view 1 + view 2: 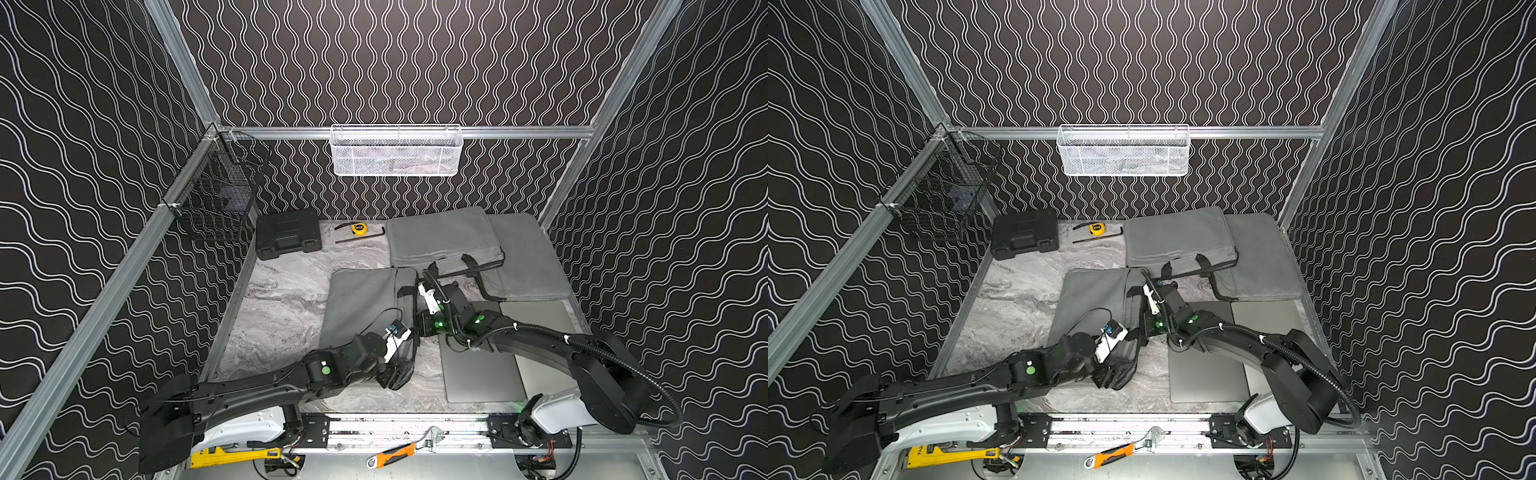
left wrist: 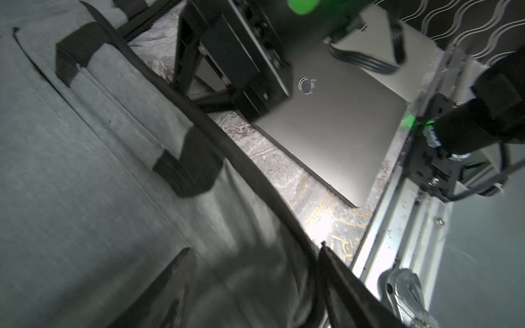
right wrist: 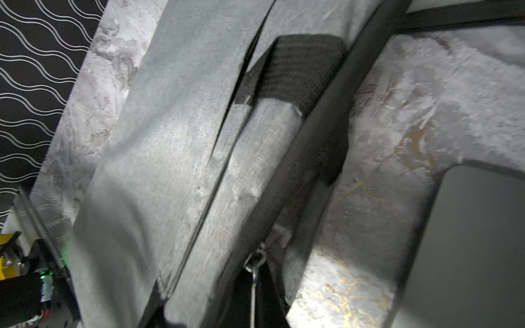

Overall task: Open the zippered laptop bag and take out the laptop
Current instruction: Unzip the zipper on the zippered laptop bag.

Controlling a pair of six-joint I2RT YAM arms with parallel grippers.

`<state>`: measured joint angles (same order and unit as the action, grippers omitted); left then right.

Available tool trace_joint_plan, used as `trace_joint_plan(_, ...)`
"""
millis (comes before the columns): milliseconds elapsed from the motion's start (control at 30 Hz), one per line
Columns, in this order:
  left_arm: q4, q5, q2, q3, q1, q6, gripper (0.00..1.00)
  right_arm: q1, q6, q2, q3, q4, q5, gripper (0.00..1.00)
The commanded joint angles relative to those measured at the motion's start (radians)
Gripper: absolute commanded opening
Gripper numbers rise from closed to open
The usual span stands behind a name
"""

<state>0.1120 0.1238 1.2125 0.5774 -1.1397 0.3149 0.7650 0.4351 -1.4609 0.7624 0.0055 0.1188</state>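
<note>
A grey zippered laptop bag (image 1: 365,307) (image 1: 1096,299) with black handles lies flat in the middle of the marble table. My left gripper (image 1: 397,376) (image 1: 1117,376) is at the bag's near right corner. In the left wrist view it (image 2: 255,284) is open, its fingers (image 2: 173,281) standing either side of the bag's dark zipper edge. My right gripper (image 1: 420,328) (image 1: 1148,328) is at the bag's right edge. In the right wrist view it (image 3: 255,286) is shut on the metal zipper pull (image 3: 255,259). The bag's inside is hidden.
Two closed laptops, dark grey (image 1: 478,370) and silver (image 1: 540,316), lie under the right arm. Two more grey bags (image 1: 444,241) (image 1: 528,257) lie at the back right. A black tool case (image 1: 288,240), tape measure (image 1: 359,227) and hex key (image 1: 361,237) are at the back left.
</note>
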Motion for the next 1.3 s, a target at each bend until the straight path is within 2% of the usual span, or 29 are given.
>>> trace_joint_plan(0, 0.051, 0.073, 0.055, 0.048, 0.003, 0.015, 0.74, 0.031, 0.044, 0.015, -0.003, 0.080, 0.018, 0.00)
trace_joint_plan(267, 0.188, 0.197, 0.221, 0.135, 0.020, 0.094, 0.77, 0.132, 0.105, 0.041, -0.007, 0.076, -0.019, 0.00)
trace_joint_plan(433, 0.169, 0.220, 0.210, 0.074, 0.021, 0.130, 0.73, 0.198, 0.183, 0.061, -0.061, 0.145, -0.039, 0.00)
trace_joint_plan(500, 0.141, 0.220, 0.176, 0.039, 0.020, 0.134, 0.64, 0.216, 0.198, 0.054, -0.063, 0.154, -0.037, 0.00)
trace_joint_plan(667, 0.098, 0.207, 0.059, -0.035, 0.020, 0.113, 0.15, 0.239, 0.200, 0.043, -0.031, 0.124, -0.061, 0.00)
trace_joint_plan(733, 0.108, 0.211, 0.013, -0.056, 0.020, 0.107, 0.00, 0.240, 0.203, 0.052, -0.034, 0.114, -0.084, 0.00)
trace_joint_plan(833, 0.116, 0.208, -0.056, -0.090, 0.020, 0.099, 0.00, 0.231, 0.184, 0.071, -0.026, 0.068, -0.143, 0.00)
trace_joint_plan(967, 0.084, 0.172, -0.128, -0.131, 0.021, 0.083, 0.00, 0.190, 0.137, 0.076, 0.001, -0.008, -0.157, 0.00)
trace_joint_plan(1267, 0.082, 0.136, -0.148, -0.141, 0.020, 0.081, 0.00, 0.045, 0.068, 0.082, -0.012, -0.006, -0.120, 0.00)
